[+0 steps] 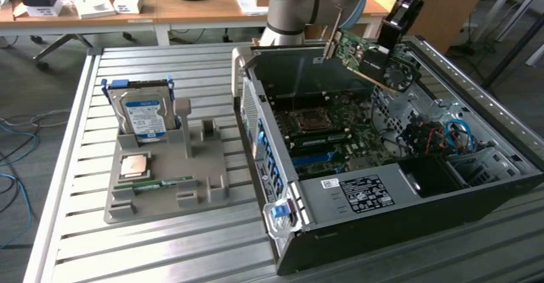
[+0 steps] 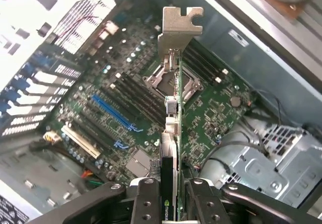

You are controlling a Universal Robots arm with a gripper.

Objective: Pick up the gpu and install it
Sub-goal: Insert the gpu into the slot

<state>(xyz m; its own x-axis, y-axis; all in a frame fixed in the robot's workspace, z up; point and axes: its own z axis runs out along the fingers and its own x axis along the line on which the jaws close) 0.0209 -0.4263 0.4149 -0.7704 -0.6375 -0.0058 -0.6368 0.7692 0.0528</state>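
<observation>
A: Okay, where do we have the gpu [image 1: 367, 57]?

B: Upper right of the exterior view, held in the air above the open case [image 1: 510, 168], tilted, not touching the motherboard [image 1: 340, 130]. Thin flat green board, round black fan [image 1: 396, 74] on one face, silvery stamped bracket [image 2: 177, 30] on the end away from the gripper [image 1: 384, 46].

A: Jaws?

B: Clamped on the card. In the wrist view we see it edge-on between two black bolted fingers [image 2: 146, 201], one on each face, with a green logo [image 2: 166, 210] on its black edge between them.

A: What sits under it?

B: Green motherboard, dense with small parts: square metal-framed CPU socket [image 2: 161, 80], rows of black memory slots [image 2: 136, 93], one long blue expansion slot [image 2: 113, 112], a white slot [image 2: 80, 142] beside it. We can't tell which slot the card lines up with.

A: Rest of the scene?

B: Case is black sheet steel, lying on its side on a ribbed aluminium table [image 1: 127, 251]. Left of centre in the exterior view, a grey moulded tray [image 1: 204, 190] holds a silver hard drive [image 1: 144, 114] with a blue label standing upright, a square chip [image 1: 134, 166] lying flat, and a narrow green memory stick [image 1: 153, 183] just below it in the frame.
</observation>
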